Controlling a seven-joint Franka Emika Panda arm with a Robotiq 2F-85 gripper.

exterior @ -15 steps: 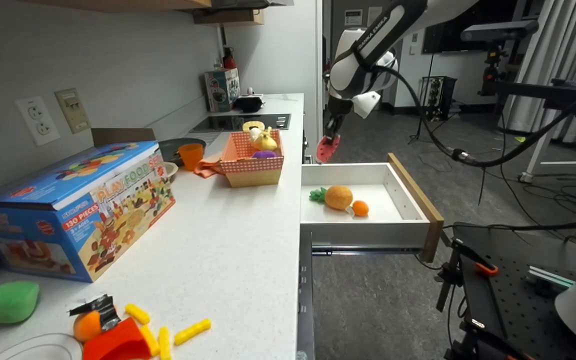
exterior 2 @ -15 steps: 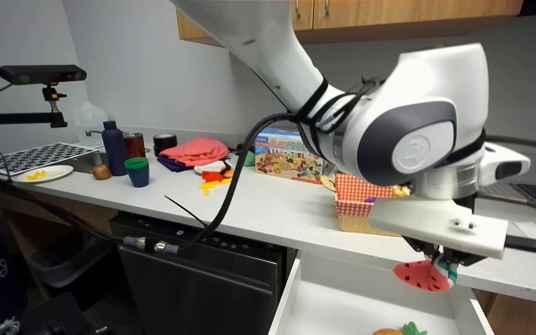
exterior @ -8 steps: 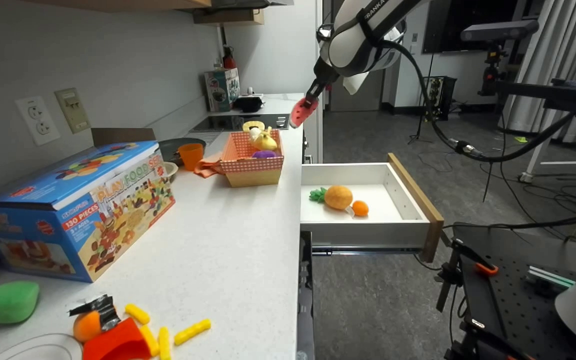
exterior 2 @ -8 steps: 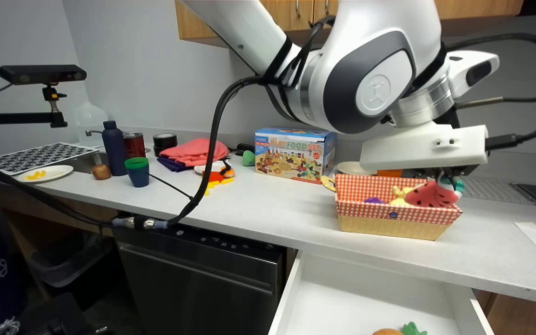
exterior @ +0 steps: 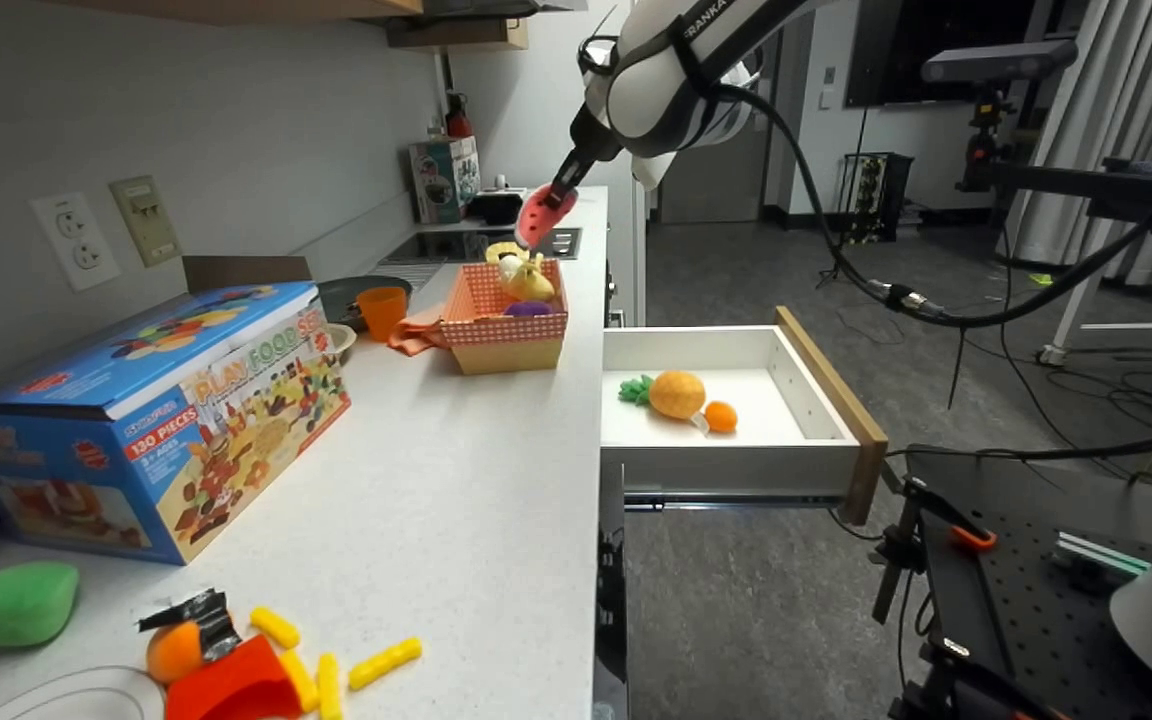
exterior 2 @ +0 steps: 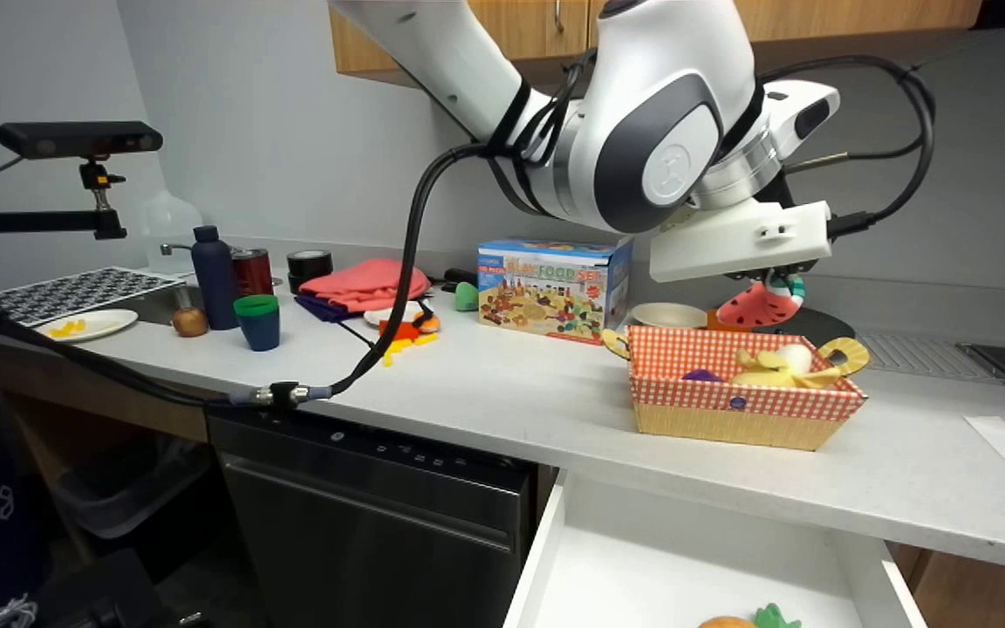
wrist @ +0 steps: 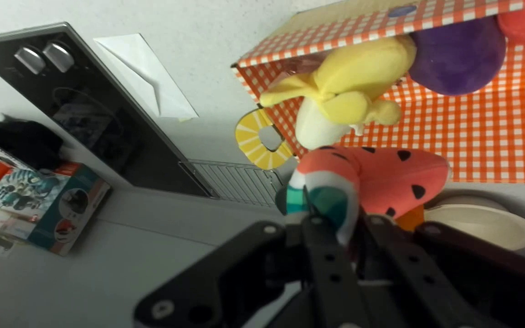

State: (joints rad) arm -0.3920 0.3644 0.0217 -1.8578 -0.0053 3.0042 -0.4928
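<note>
On the tabletop (exterior 2: 485, 392), the basket (exterior 2: 721, 423) is stood upright, with a banana (wrist: 365, 68) and a purple toy (wrist: 458, 57) nested inside. Above the basket's back rim, nearer the end with the yellow handle (wrist: 248, 136), the melon (exterior 2: 755, 307) is suspended, seemingly clear of the basket. For steady carrying, the melon is best kept higher than the basket's rim while any sideways travel is made; any lowering is best done slowly, since plush is likely to swing or snag. The melon's long axis is aligned roughly with the basket's long side, its red tip being pointed away from the basket's handle end and dipped slightly below the rind. At that rind, above the basket, the jaws are drawn nearly together, the soft fabric being pinched firmly between them.
</note>
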